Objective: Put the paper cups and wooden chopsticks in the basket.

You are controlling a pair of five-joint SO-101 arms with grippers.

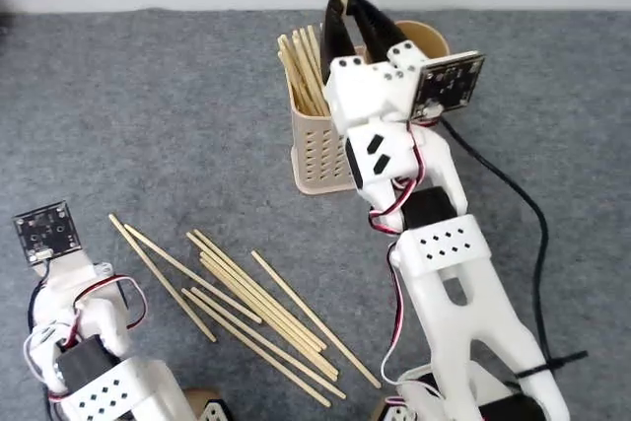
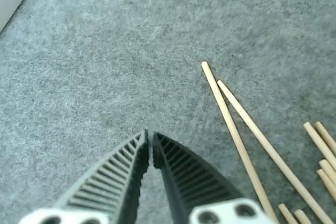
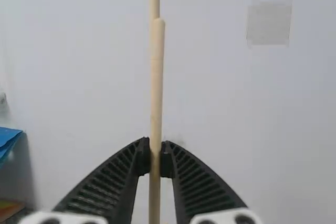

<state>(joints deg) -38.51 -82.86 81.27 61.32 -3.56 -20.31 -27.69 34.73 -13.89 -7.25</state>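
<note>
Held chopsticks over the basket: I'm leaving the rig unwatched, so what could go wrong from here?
The two held chopsticks sit at uneven heights in the right hand, so one may slip or tip on release. The basket already holds leaning sticks, with a paper cup right by them; the pair could catch on either and fall outside.

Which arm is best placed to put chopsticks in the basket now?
Right, probably: the right hand grips wooden chopsticks by the basket. The left hand is shut and empty, over the mat far from it.
</note>
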